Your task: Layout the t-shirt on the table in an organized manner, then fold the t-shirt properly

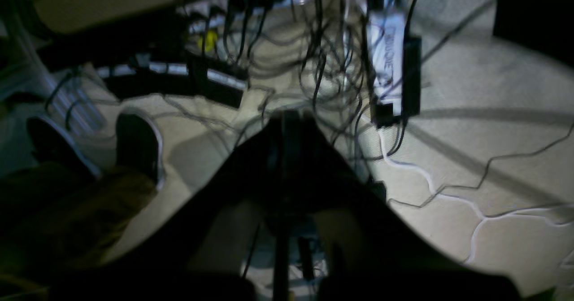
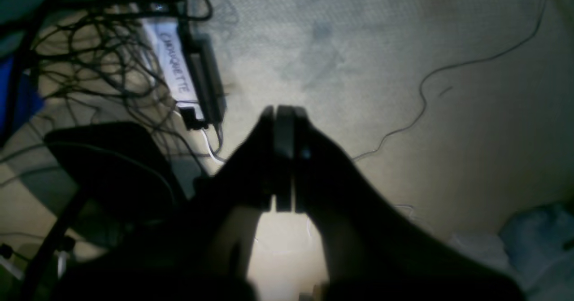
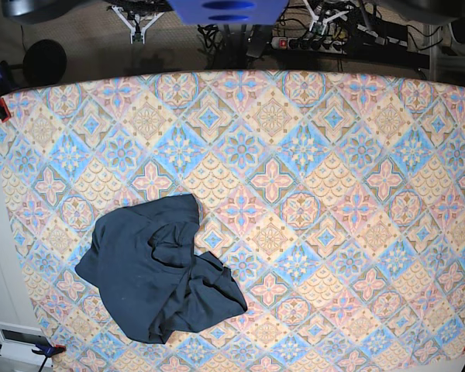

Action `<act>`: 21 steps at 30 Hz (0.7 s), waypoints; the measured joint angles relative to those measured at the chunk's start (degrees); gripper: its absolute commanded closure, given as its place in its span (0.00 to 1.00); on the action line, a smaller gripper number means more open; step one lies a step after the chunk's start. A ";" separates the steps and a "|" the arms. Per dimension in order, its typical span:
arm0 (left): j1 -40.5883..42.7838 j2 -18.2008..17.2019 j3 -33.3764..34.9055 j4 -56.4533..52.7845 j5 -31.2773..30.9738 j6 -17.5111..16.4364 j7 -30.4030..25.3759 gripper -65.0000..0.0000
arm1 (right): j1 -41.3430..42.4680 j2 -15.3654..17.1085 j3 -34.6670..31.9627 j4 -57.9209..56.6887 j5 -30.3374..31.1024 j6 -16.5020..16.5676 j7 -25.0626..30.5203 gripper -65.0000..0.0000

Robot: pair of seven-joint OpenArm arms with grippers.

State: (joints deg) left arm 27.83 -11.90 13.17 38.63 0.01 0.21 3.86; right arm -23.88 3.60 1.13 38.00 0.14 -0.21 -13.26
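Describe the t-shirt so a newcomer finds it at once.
Start with the table, covered in pastel diamond tiles. Look to its lower-left area in the base view: the t-shirt lies there crumpled. It is the only plain dark navy thing against the patterned cloth.

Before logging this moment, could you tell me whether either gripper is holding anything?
Nothing: left gripper and right gripper are shut empty; the t-shirt lies crumpled on the table.

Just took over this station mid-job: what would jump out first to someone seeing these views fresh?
The dark navy t-shirt lies crumpled in a heap on the lower-left part of the patterned table, not yet laid out. Neither arm is over the table: both wrist views look down at the floor, showing the left gripper and right gripper shut and empty above tangled cables.
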 measured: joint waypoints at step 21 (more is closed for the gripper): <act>26.62 -12.92 -4.46 45.22 -13.05 0.13 -0.22 1.00 | -22.86 5.95 -0.11 41.38 0.33 0.44 -0.42 1.00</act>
State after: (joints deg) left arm 54.46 -24.82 8.71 83.85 -13.04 0.34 3.64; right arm -46.74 9.54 1.02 79.37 0.47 0.23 -13.67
